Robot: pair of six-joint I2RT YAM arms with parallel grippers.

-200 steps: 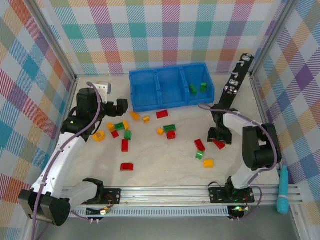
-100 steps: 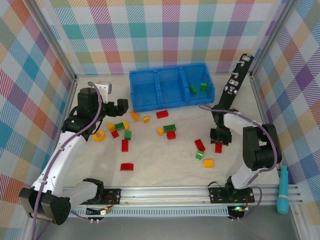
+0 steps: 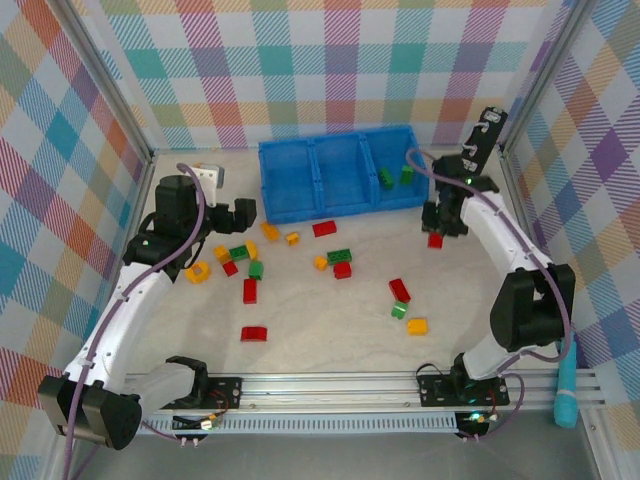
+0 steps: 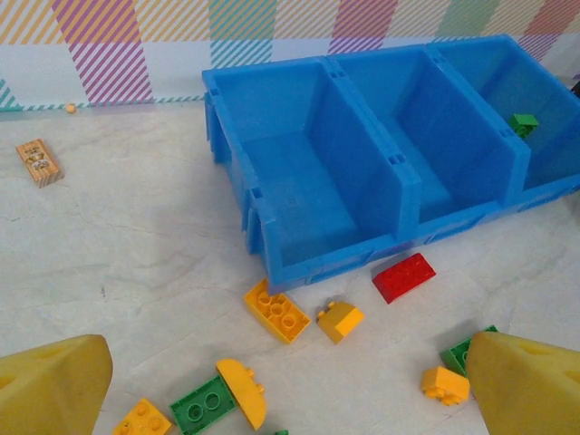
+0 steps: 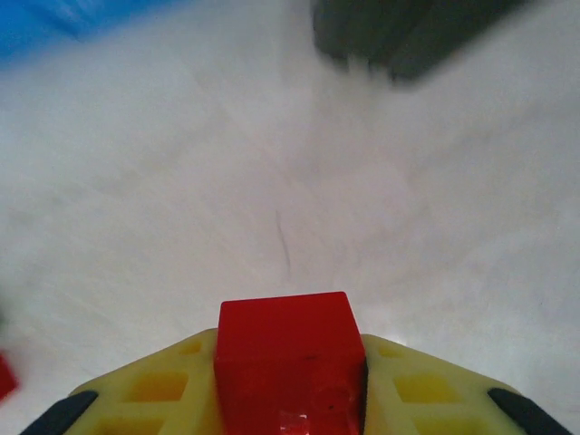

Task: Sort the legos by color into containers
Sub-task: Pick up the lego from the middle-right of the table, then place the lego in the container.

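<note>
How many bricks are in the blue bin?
2, in the blue bin, right compartment: one green brick by the divider, a second green brick right of it. Walls may hide others.

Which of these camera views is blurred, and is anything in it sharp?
Right wrist view: the table and background are smeared, with a blue streak at top left, yet the red brick in the right end effector is sharp. Left wrist view: crisp, the blue bin and loose bricks well defined. Top external view: sharp, evenly lit, only soft shadows.
</note>
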